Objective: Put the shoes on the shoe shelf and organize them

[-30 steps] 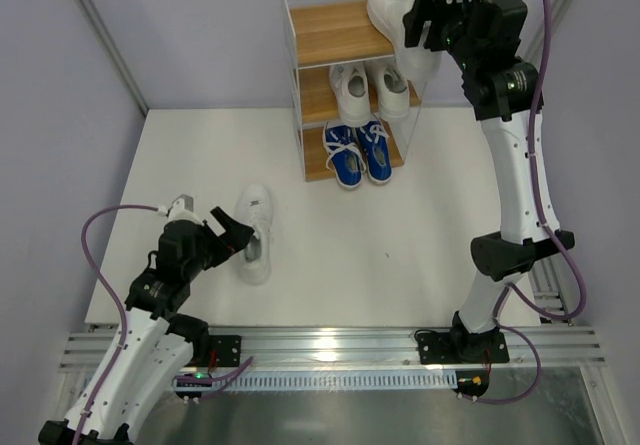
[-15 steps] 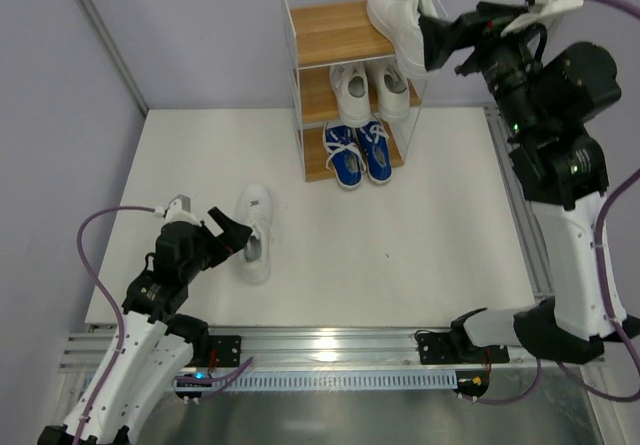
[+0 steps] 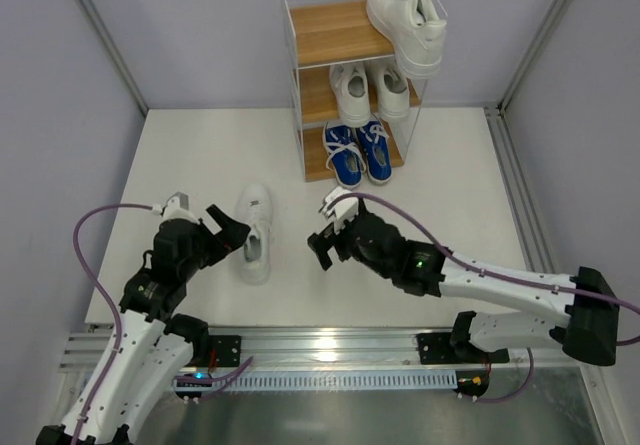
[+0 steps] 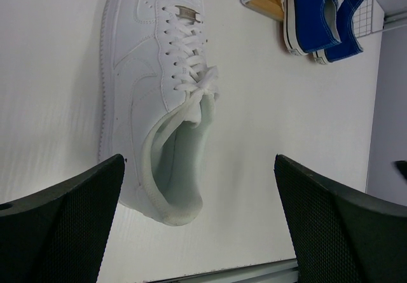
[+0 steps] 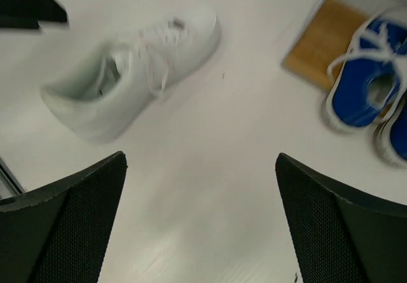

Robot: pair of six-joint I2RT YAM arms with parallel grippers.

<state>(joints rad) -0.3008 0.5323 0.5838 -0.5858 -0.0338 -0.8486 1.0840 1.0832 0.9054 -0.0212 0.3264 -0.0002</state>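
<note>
A white sneaker [image 3: 254, 233] lies on the table, toe toward the shelf. My left gripper [image 3: 232, 233] is open at its heel, and the left wrist view shows the heel [image 4: 166, 187] between the spread fingers without contact. My right gripper [image 3: 323, 230] is open and empty, well above the table to the shoe's right. The right wrist view is blurred and shows the same shoe [image 5: 127, 86]. The shoe shelf [image 3: 325, 33] holds one white sneaker [image 3: 405, 15] on the top tier, overhanging its right edge. A white pair [image 3: 370, 90] fills the middle tier and a blue pair [image 3: 358, 152] the bottom.
The left half of the top board [image 3: 322, 31] is bare. The shelf stands at the table's far edge by the back wall. A metal rail [image 3: 330, 345] runs along the near edge. The blue shoes [image 4: 321, 9] show at the left wrist view's top right.
My right arm has swung from the shelf's top tier down to the middle of the table, leaving the white sneaker on the top board. The left arm has barely moved.
</note>
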